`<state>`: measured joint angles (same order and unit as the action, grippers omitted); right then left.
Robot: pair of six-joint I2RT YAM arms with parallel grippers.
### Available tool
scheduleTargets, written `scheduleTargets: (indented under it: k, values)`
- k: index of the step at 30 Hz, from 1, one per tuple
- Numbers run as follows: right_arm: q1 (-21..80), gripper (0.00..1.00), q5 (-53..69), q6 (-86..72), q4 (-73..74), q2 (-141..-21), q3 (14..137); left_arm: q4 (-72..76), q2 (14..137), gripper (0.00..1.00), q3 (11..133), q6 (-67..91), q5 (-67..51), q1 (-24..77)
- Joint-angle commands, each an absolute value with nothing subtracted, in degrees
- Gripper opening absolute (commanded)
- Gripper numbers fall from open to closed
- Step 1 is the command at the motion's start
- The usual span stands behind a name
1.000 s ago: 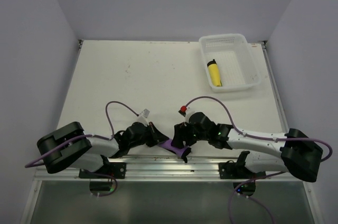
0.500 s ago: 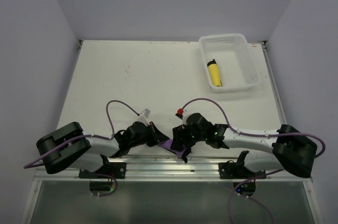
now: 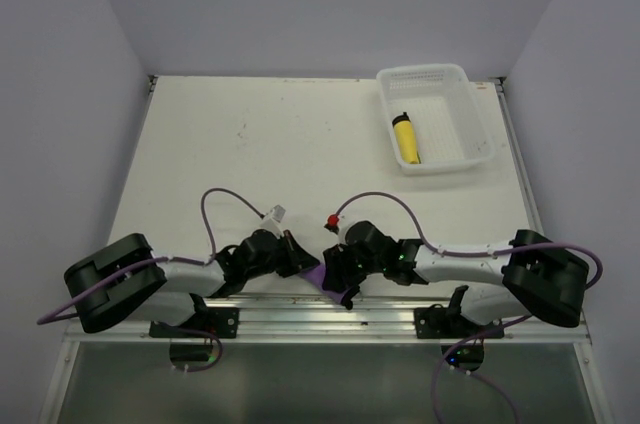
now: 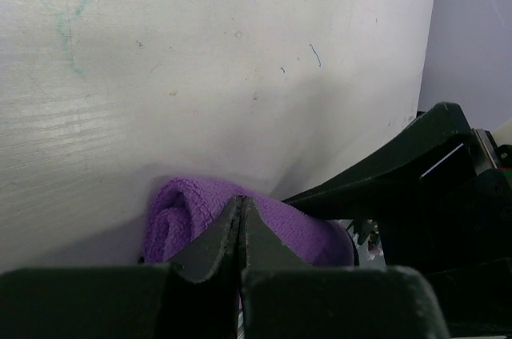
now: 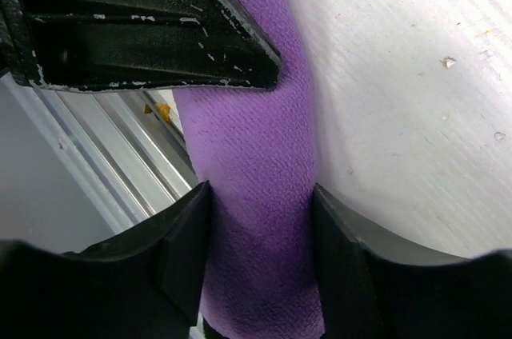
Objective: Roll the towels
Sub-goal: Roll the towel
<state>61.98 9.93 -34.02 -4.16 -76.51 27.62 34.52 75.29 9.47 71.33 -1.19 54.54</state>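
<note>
Under the left gripper (image 3: 300, 262) and the right gripper (image 3: 335, 279): white table (image 3: 250, 144), scuffed and speckled. Runs on ahead of both to the back wall.

Behind the left gripper: left arm (image 3: 150, 279), folded low along the near edge. Behind the right gripper: right arm (image 3: 470, 264), likewise low, reaching inward.

Well ahead of the right gripper and off to its right: white perforated basket (image 3: 425, 72) at the far corner. Holds the yellow towel (image 3: 406, 139), rolled, well apart from both grippers.

Between the two grippers, at the near edge just beside the aluminium rail (image 3: 300, 316): purple towel (image 3: 318, 276). Shows a curled, rolled end just beyond the left fingertips in the left wrist view. Shows as a flat band through the right gripper's gap in the right wrist view.

Left gripper: closed, fingers (image 4: 216, 239) pressed tip to tip, right against the purple roll, no cloth visible between them.

Right gripper: jaws apart. Straddles the purple band with one finger on each side, touching cloth on both. Cannot tell whether squeezing. Just ahead of it, across the same cloth: the left gripper's black finger.
</note>
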Motion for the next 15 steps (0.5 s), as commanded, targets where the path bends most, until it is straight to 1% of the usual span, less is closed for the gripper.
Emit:
scheduleTargets:
  k: [1,2,3,7,9,11,13,15]
  values:
    - [64.2,0.52,7.0,-31.8,-0.5,-76.8,29.4,29.1,75.1,0.00,10.5,68.4,1.9,54.8]
    - [64.4,0.49,6.9,-31.6,-0.7,-77.0,29.4,28.9,75.1,0.00,10.6,68.2,1.9,54.8]
    - [64.9,0.42,6.9,-31.6,-0.7,-77.5,29.4,28.2,75.2,0.00,11.0,68.1,2.1,54.8]
    - [65.8,0.29,6.2,-31.8,-1.7,-77.3,29.3,26.6,73.8,0.00,11.3,67.8,2.6,54.8]
    - [66.1,0.24,5.7,-31.9,-1.6,-76.8,29.4,25.6,73.1,0.00,11.2,67.7,3.4,54.8]
    - [66.4,0.23,5.4,-31.6,-0.9,-76.6,29.9,24.8,72.3,0.00,11.2,67.5,3.9,54.8]
    - [66.5,0.20,5.2,-31.4,-0.3,-76.5,30.4,24.1,71.6,0.01,11.4,67.1,4.0,54.8]
    - [66.7,0.18,5.0,-31.3,-0.2,-76.1,30.7,22.5,71.0,0.03,12.4,66.4,4.7,54.8]
